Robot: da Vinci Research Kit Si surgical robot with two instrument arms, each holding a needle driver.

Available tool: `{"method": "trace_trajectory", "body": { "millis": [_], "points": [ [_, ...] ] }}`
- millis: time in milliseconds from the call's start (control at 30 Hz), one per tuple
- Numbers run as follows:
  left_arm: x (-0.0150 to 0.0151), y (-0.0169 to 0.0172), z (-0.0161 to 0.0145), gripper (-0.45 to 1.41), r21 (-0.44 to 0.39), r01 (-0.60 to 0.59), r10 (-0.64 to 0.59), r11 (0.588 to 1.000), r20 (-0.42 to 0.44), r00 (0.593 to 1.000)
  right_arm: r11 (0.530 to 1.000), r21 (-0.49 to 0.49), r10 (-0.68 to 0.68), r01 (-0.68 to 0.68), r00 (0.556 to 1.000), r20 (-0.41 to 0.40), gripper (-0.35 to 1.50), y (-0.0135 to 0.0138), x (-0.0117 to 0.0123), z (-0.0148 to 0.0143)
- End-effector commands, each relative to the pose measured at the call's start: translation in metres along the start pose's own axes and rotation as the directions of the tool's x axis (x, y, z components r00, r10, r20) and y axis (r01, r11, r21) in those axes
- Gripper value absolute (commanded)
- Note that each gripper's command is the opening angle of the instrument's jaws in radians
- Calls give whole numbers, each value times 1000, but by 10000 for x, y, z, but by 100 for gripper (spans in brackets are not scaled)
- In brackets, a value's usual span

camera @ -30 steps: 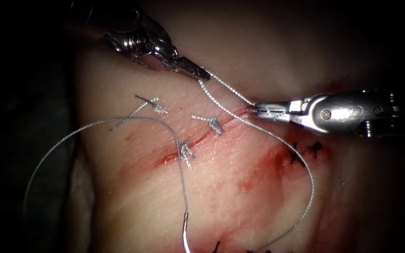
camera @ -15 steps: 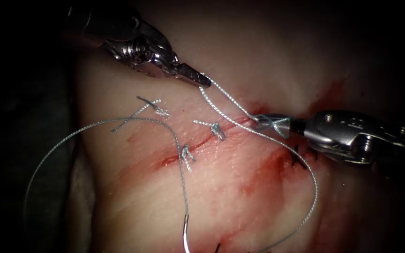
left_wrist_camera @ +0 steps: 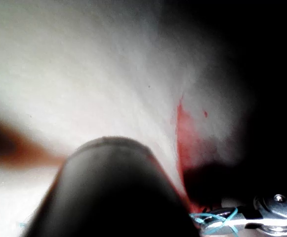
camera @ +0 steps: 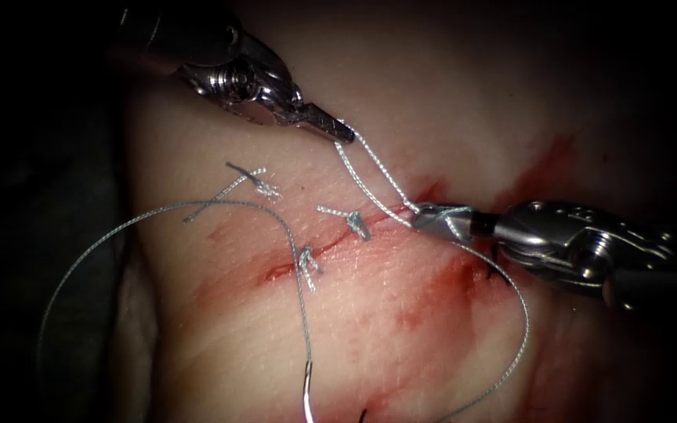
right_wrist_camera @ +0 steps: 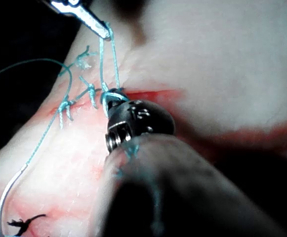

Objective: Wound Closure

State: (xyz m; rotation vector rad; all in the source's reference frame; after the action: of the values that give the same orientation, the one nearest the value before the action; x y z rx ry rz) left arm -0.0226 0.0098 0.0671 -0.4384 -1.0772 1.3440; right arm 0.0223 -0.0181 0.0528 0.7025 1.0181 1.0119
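Note:
The left tool comes in from the upper left, left of the cut, its jaws shut on the thread. Two strands run from it down to the right tool, which lies at the cut's upper right end. Thread is looped round that tool's shut jaws, which seem to pinch a strand at their tips. The curved needle lies free on the tissue below the cut, held by neither tool. The right wrist view has the looped jaws, the left tool's tip and the needle.
Two tied knots with cut ends sit along the cut and a third cut piece of thread lies off it, above and to the left. Slack thread arcs wide to the left, and another loop curves down on the right. Red fluid smears the tissue. Dark stitches lie under the right tool.
The right tool has dropped lower and a little left while its wrist turned, carrying the loop on its jaws toward the cut. The left tool has hardly moved.

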Motion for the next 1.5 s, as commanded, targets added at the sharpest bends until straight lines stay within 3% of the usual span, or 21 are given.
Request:
{"method": "trace_trajectory", "body": {
  "millis": [33, 200, 300, 367, 433, 467, 500, 633, 667, 733, 767, 800, 1033, 1067, 1267, 1367, 1500],
  "points": [
    [4, -1, 6, -45, 0, -1, 1, 1000, 0, 1000, 999, 8, 52, -52, 999, -8, -35, -4, 2, 9],
    [3, -1, 6, -45, 0, 0, 0, 1000, 6, 1000, 993, -48, 100, -104, 993, -63, -35, 7, 13, 10],
    [1, 0, 7, -45, 0, 0, 0, 1000, 5, 1000, 980, -125, -169, 157, 981, -94, -35, 13, 26, 7],
    [1, 0, 8, -45, 0, 1, -1, 1000, 7, 1000, 891, -64, -453, 449, 888, -78, -35, 12, 31, 8],
    [0, 1, 9, -45, -1, 2, -2, 1000, 15, 1000, 826, -25, -563, 564, 821, -98, -35, 11, 35, 12],
    [0, 1, 9, -45, -1, 2, -2, 1000, 15, 1000, 826, -25, -563, 564, 821, -98, -35, 11, 35, 12],
    [-3, 2, 11, -45, -3, 3, -3, 1000, 20, 1000, 724, -32, -687, 689, 717, -119, -35, 10, 37, 19],
    [-9, 4, 14, -45, -7, 5, -5, 1000, 29, 1000, 602, -48, -795, 797, 592, -134, -35, 10, 41, 29],
    [-11, 5, 15, -45, -7, 5, -5, 1000, 31, 999, 550, -54, -831, 833, 540, -138, -35, 9, 44, 31],
    [-14, 6, 16, -45, -7, 6, -6, 1000, 37, 999, 497, -57, -862, 866, 485, -145, -35, 7, 47, 34],
    [-14, 6, 16, -45, -7, 6, -6, 1000, 37, 999, 497, -57, -862, 866, 485, -145, -35, 7, 47, 34],
    [-16, 6, 18, -45, -6, 5, -5, 1000, 36, 999, 435, -68, -894, 898, 422, -153, -35, 6, 49, 37],
    [-19, -4, 28, -45, -1, -6, 6, 1000, 41, 999, 437, -72, -896, 897, 427, -121, -35, 21, 37, 57],
    [-19, -8, 29, -45, 1, -10, 10, 1000, 42, 999, 482, -81, -875, 872, 477, -79, -35, 29, 27, 61],
    [-14, -11, 24, -45, 0, -14, 14, 1000, 50, 999, 633, -59, -774, 772, 633, -25, -35, 30, 15, 50],
    [-2, -6, 15, -45, -7, -12, 12, 1000, 57, 998, 689, -63, -723, 722, 691, 6, -35, 24, 11, 39],
    [6, -3, 10, -45, 15, -11, 11, 1000, 40, 999, 703, -71, -705, 707, 707, 61, -35, 24, 3, 20]
  ]
}}
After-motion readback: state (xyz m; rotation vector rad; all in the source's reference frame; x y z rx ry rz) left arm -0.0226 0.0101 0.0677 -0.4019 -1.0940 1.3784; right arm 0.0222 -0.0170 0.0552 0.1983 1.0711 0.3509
